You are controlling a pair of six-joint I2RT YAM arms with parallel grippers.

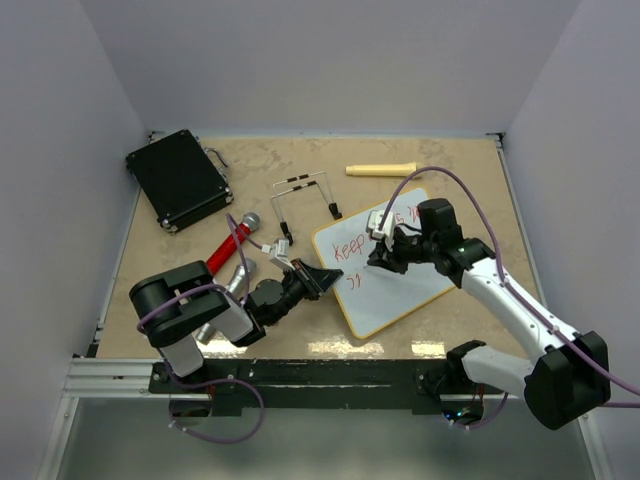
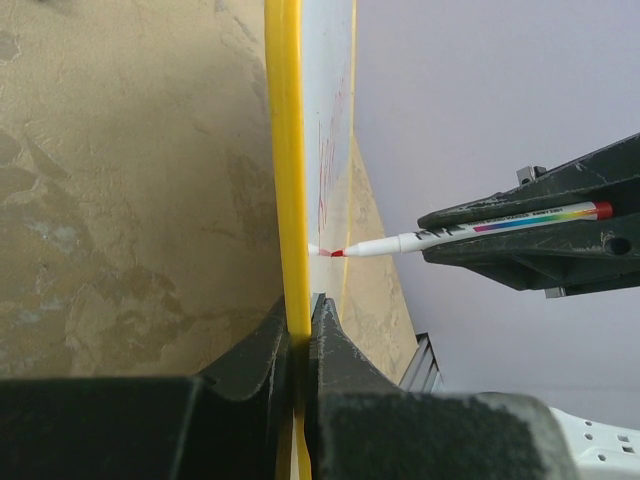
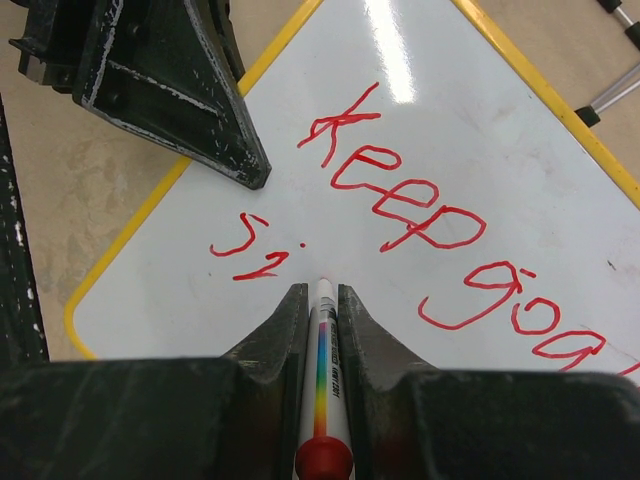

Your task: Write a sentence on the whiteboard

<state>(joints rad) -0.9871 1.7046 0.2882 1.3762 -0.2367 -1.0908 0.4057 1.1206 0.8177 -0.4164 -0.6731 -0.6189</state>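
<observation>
From above, the right end effector (image 1: 383, 255) covers the later words of the sentence (image 1: 349, 250), whose second line is too small to read. The right wrist view cuts the first line off after "goa". The left wrist view meets the whiteboard (image 2: 326, 100) edge-on, its writing unreadable.

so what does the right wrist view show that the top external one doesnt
Right wrist only: the red handwritten sentence readable, "Keep goa", and the rainbow stripe on the white marker. Top external only: the black rectangular case and pale yellow stick. Both: the white glossy yellow-framed whiteboard, right tool shut on the marker, left tool at the board's edge.
</observation>
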